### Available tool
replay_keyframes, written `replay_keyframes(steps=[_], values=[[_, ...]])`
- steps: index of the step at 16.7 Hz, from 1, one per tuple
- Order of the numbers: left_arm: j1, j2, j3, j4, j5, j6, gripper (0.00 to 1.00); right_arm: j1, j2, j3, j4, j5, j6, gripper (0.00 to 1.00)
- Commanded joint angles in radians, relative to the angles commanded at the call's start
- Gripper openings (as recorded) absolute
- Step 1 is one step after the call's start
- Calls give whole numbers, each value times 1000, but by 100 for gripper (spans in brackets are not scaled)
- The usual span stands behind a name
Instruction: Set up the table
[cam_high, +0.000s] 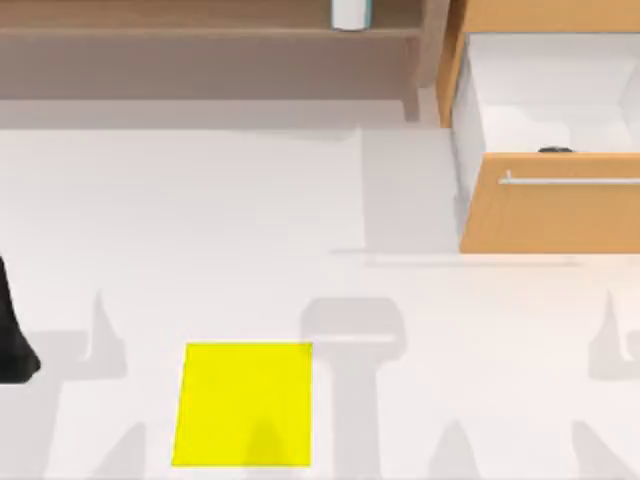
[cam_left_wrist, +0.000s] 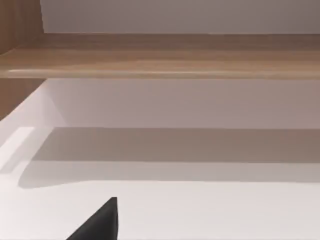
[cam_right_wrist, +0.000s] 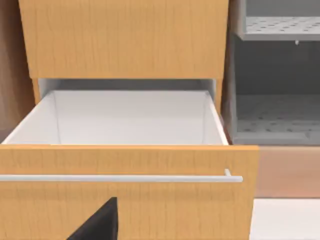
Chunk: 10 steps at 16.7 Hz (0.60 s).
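The table lies flat and white under everything. It passes beyond the top view's left, right and near edges, so its long axis and heading cannot be judged. At the far side it meets a light-brown wooden shelf and an orange-brown drawer cabinet.

The left gripper shows in its wrist view as a single dark wedge low over the white tabletop. Whether its jaws are apart or together cannot be told. Ahead of it, well apart, the shelf board runs crosswise, with a shadowed gap under it. In the top view the left arm is a black shape at the table's left edge. A flat yellow square mat lies on the table to that arm's right, apart from it.

The right gripper is likewise one dark wedge, and the state of its jaws cannot be told. Just ahead of it stands the drawer front, pulled out, with a slim silver handle running crosswise above the wedge. Beyond the front is the drawer's white inside, and off to one side a grey perforated rack.

From above, a small dark object lies in the drawer just behind the front, too small to identify. A white cylinder stands on the shelf.
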Motion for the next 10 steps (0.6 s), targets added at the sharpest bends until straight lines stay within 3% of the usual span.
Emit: replay_keyframes(steps=[5, 10], values=[[0, 0, 0, 0, 0, 0, 100, 4, 54, 47, -28, -1, 3, 100], [0, 0, 0, 0, 0, 0, 100, 20, 330, 294, -165, 0, 17, 100]])
